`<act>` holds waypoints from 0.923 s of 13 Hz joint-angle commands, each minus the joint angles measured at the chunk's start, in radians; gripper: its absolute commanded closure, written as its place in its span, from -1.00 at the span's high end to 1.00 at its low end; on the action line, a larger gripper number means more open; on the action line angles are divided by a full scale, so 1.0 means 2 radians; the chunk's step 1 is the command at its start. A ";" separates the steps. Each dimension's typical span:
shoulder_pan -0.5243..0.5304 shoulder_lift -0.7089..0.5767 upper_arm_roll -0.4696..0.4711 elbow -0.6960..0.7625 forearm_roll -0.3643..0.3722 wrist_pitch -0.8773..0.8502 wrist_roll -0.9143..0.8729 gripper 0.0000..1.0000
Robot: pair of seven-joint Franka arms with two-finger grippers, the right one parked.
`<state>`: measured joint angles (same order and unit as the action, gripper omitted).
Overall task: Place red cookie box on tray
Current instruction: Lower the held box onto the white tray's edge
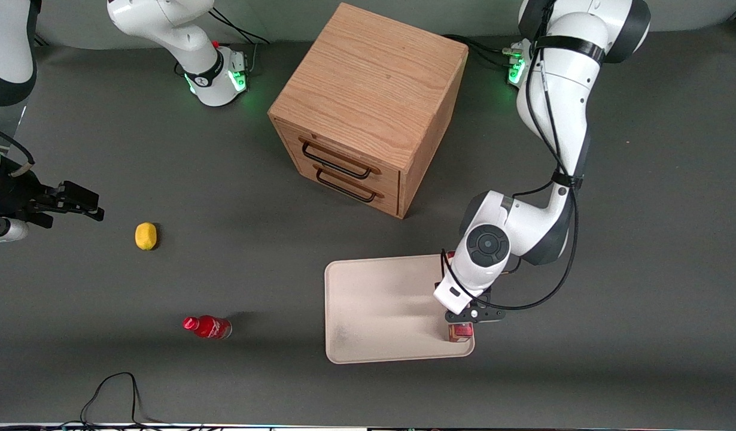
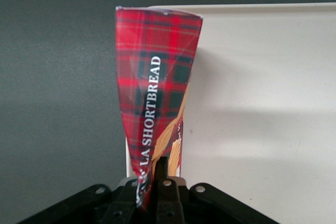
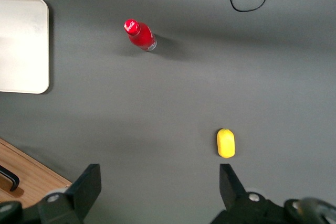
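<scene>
The gripper — fingers pinching the red cookie box (apparently upright) — hovers at the tray edge; next: release.

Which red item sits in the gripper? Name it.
The red cookie box, tartan-patterned, pinched in the gripper over the tray edge. The red bottle stands untouched toward the parked arm's end.

even overhead light, soft shadows on grey table; mild glare on tray; frames sharp.
</scene>
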<state>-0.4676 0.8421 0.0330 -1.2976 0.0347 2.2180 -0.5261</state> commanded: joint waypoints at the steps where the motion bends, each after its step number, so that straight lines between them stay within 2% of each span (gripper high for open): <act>1: -0.001 0.004 0.001 0.015 0.021 0.000 -0.001 0.98; 3: -0.002 0.001 0.001 0.014 0.039 -0.001 -0.002 1.00; 7: -0.002 -0.017 0.001 0.014 0.038 -0.017 -0.016 1.00; 12: -0.002 -0.143 -0.003 0.008 0.032 -0.177 -0.011 1.00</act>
<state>-0.4682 0.6908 0.0310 -1.2399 0.0935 1.9805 -0.5375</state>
